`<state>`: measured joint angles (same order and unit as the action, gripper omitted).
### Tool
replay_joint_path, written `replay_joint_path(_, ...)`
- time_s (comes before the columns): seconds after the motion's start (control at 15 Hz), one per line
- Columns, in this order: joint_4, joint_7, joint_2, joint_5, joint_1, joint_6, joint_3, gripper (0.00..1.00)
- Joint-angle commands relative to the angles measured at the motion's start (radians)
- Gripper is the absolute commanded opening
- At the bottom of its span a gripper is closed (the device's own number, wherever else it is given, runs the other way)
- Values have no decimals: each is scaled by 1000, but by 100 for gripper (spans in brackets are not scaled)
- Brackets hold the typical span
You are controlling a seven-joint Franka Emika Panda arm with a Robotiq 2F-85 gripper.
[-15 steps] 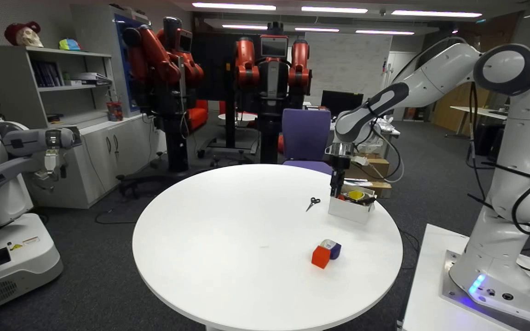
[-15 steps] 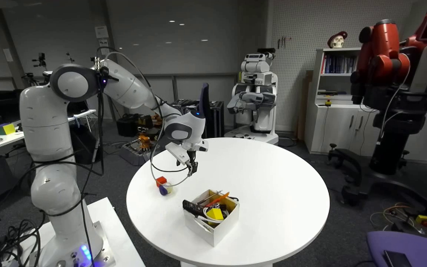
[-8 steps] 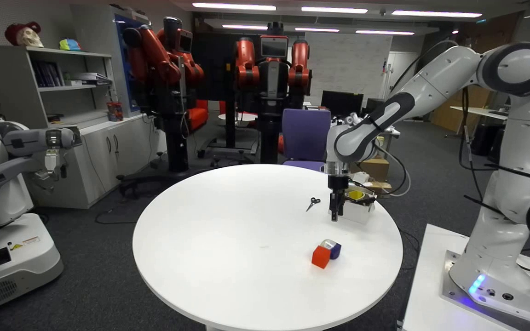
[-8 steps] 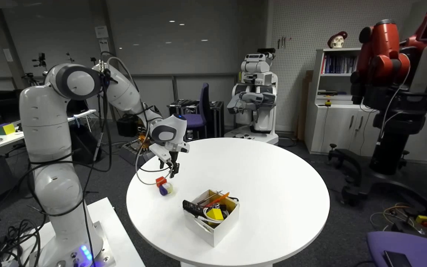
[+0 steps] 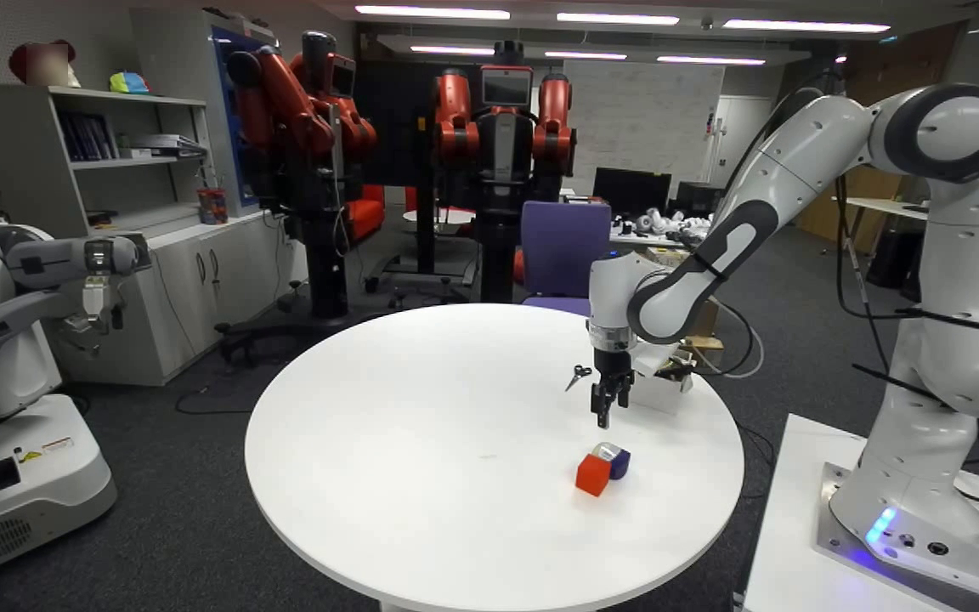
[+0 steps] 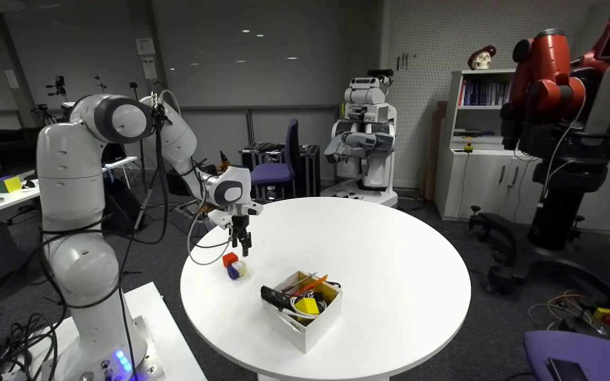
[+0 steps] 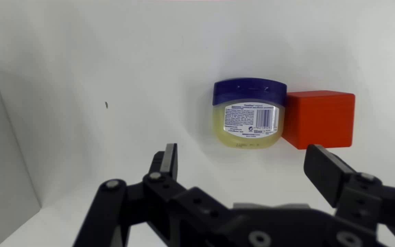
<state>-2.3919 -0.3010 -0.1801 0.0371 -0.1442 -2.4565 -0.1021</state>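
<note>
Round table [image 5: 404, 442]: it is white and carries the things listed here; I take them from left to right, as in an exterior view.
Scissors [image 5: 580, 372]: they lie flat, farther from the right edge of the table than the box [image 5: 656, 398]; they do not move.
Red cube [image 5: 593, 476]: it rests on the side of the table towards the arm [image 5: 795, 166], in the same place as one second ago.
Gripper [image 5: 612, 413]: it hangs above the table, its fingers [image 7: 168, 159] spread wide and nothing between them; compared with one second ago, it is nearer to the jar [image 7: 250, 116] and the cube.
Jar: it lies on its side, close beside the cube, and seems to touch it; its place is unchanged.
Box: it stands near the right edge of the table, with a remote control [image 6: 276, 297] and a yellow block [image 6: 306, 305] inside; I see no change there.
Arm: it now carries the gripper away from the box, so I judge that jar and cube are the things at hand for the work.
</note>
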Motion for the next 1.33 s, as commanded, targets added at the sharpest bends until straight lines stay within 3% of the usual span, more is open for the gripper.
replay_joint_path(0.0, 62, -89, -82, 35, -19, 20, 20, 100)
replay_joint_path(0.47, 189, -21, -234, -24, -10, 42, 12, 100)
replay_joint_path(1.27, 243, -20, -271, -62, -18, 190, 5, 100)
